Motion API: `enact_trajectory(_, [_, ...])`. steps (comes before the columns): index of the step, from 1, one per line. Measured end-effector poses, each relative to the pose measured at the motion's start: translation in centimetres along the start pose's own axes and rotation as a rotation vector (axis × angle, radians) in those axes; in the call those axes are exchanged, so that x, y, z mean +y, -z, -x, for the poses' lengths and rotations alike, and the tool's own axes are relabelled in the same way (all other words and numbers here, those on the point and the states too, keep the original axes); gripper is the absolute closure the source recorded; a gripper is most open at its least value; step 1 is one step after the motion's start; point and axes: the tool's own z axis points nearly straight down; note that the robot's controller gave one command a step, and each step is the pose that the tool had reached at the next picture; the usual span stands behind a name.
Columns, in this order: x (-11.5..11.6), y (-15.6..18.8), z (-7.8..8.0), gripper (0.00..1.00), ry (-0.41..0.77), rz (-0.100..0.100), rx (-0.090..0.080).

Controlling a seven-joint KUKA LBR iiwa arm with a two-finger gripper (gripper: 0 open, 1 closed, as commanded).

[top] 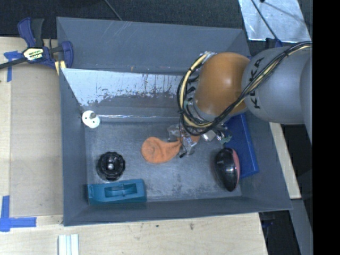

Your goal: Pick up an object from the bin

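Orange and soft-looking, the lump (155, 150) nearest my gripper (182, 144) lies mid-floor in the bin (159, 52), long axis running left to right. In my camera view its narrow right end touches the gripper, the bulk just to the left. Clenched or released, I cannot tell. A black mouse (227, 169) lies apart on the right.
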Motion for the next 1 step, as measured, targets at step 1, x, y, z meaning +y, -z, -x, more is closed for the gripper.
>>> enact_trajectory(1, [0.00,0.00,0.00,1.00,0.000,0.000,0.000])
